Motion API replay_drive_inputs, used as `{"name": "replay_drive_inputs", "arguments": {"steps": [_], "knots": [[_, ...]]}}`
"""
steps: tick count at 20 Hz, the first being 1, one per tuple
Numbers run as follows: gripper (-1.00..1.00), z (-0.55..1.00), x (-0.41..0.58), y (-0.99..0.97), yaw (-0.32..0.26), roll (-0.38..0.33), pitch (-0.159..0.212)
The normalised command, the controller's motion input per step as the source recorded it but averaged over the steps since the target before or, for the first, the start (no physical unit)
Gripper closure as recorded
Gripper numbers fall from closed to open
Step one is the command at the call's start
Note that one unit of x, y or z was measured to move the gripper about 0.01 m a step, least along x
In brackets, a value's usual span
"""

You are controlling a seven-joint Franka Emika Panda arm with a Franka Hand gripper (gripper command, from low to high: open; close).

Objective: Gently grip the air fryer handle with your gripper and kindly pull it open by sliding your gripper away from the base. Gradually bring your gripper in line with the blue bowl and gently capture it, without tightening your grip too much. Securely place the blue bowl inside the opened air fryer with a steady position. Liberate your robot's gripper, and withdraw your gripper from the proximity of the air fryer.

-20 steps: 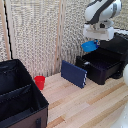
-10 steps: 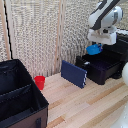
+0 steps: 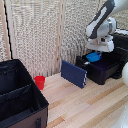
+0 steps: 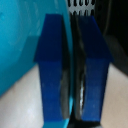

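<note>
In the exterior view we see the tool (image 3: 96, 50) at the end of the white arm, low over the open drawer of the air fryer (image 3: 102, 67), at the exterior view's right. The blue bowl (image 3: 93, 57) hangs just under it, above the drawer's hollow; we cannot tell whether it touches the drawer floor.

In the wrist view the two blue fingertips (image 4: 52, 70) stand nearly closed, with the thin rim of the blue bowl (image 4: 20, 40) pinched between them, so we read the tool as clenched on the bowl. The bowl's turquoise wall fills one side of that view, and the dark inside of the drawer lies under the fingertips.

On the wooden desk (image 3: 90, 107) a dark navy panel (image 3: 74, 73) leans just beside the drawer front. A red cup (image 3: 40, 82) stands near the black fabric bin (image 3: 20, 100), well apart from the air fryer. The handle is not clear to us. We can read no brand, label or writing anywhere; the pictures are too blurred for that.
</note>
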Motion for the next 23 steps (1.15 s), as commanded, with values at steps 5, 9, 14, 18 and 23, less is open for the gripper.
{"name": "replay_drive_inputs", "arguments": {"steps": [5, 9, 14, 18, 23], "knots": [[1.0, -0.43, 0.123, -0.19, 0.0, -0.115, 0.081], [-1.0, -0.06, 0.037, -0.06, 0.0, -0.024, 0.013], [-1.0, 0.65, 0.042, 0.0, 0.022, 0.102, 0.0], [-1.0, 0.85, 0.0, 0.0, 0.017, 0.123, 0.001], [-1.0, 0.95, 0.037, 0.06, 0.002, 0.081, -0.001]]}}
